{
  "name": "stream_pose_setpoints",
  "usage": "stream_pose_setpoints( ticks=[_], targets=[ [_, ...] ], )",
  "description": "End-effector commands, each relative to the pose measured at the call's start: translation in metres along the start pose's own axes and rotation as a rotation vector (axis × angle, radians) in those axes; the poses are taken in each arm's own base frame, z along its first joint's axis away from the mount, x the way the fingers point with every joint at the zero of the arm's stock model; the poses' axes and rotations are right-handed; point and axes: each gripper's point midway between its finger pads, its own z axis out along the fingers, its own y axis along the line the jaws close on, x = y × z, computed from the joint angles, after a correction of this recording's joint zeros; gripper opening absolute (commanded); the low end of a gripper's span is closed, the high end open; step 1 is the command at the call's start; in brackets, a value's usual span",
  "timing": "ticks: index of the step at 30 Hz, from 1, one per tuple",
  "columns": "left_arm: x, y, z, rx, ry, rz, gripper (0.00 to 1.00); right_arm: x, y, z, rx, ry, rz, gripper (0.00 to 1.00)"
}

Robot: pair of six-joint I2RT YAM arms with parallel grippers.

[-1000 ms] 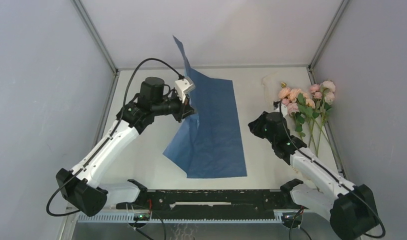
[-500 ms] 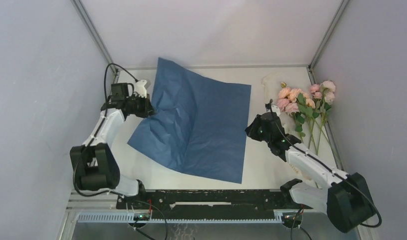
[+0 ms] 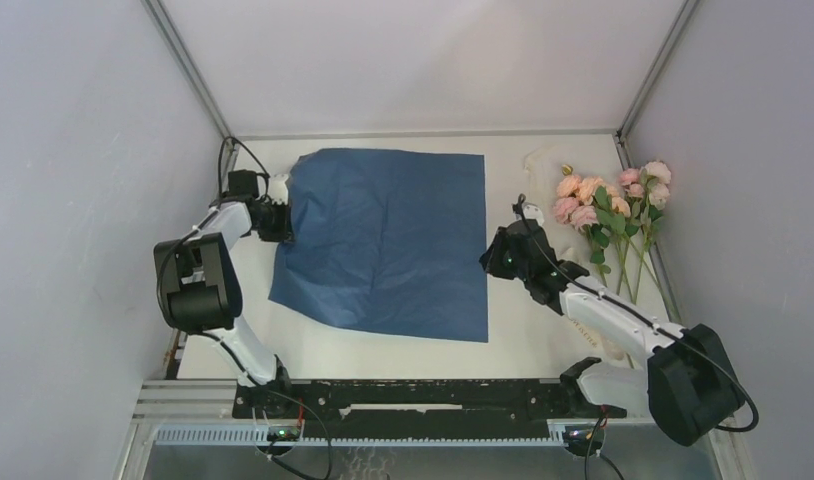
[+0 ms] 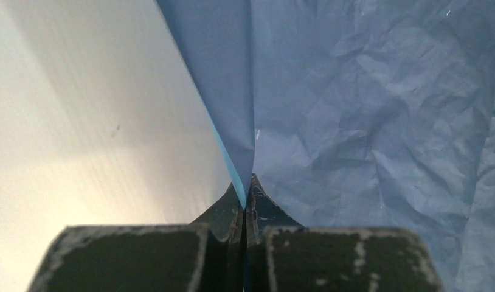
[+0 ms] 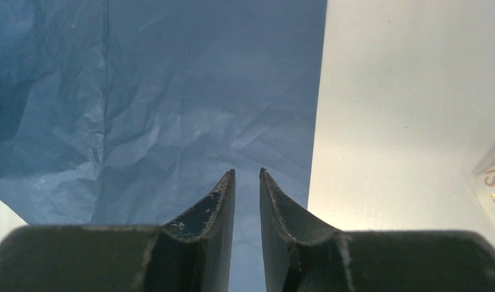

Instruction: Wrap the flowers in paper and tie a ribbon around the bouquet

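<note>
Left claw [image 4: 245, 204]: mine, pressed together, pinching the paper [image 3: 383, 240] at its left edge.
Right claw [image 5: 247, 173]: mine, slightly spread, gripping nothing, over the paper's right edge.
Flowers [image 3: 608, 205]: right of the paper, apart.

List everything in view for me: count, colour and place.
paper: 1, dark blue, spread mid-table, left edge lifted
flowers: 1 bunch, pink and peach, green stems, far right of table
ribbon: 1, cream, far right, just left of the flowers; faint
table: 1, white, under everything
left tool: 1, black, shut on the paper's left edge
right tool: 1, black, slightly open, empty, over the paper's right edge
</note>
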Motion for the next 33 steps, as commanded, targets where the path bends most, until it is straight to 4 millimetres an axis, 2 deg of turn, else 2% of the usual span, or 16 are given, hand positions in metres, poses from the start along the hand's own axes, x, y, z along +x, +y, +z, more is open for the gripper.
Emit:
stream_pose_setpoints(
  ticks=[1,7,13,14,18,22,26,30,33],
  targets=[
    [-0.034,0.018,-0.007,-0.073,-0.073,0.091,0.0,-0.014,0.02,0.009,-0.026,-0.033,-0.065,0.3],
    [-0.052,0.021,-0.01,-0.097,-0.078,0.184,0.0,-0.012,0.012,0.038,0.061,0.049,-0.119,0.36],
    [-0.073,0.012,-0.003,-0.219,0.04,0.575,0.0,-0.018,-0.004,0.051,0.147,0.123,-0.149,0.4],
    [-0.081,-0.003,0.003,-0.224,0.051,0.68,0.0,-0.017,-0.007,0.051,0.155,0.129,-0.147,0.4],
    [-0.118,-0.02,0.007,-0.267,0.045,0.952,0.0,-0.011,-0.019,0.043,0.203,0.161,-0.163,0.4],
    [-0.134,-0.047,0.01,-0.158,0.008,1.124,0.0,-0.006,-0.025,0.036,0.226,0.183,-0.179,0.41],
    [-0.128,-0.054,0.004,-0.093,0.03,1.27,0.0,-0.008,-0.022,0.039,0.203,0.175,-0.19,0.42],
    [-0.099,-0.056,-0.008,-0.002,0.129,1.379,0.0,-0.006,-0.018,0.049,0.182,0.185,-0.191,0.42],
    [-0.078,-0.073,-0.026,0.059,0.112,1.444,0.0,0.002,-0.01,0.052,0.179,0.198,-0.199,0.42]
  ],
)
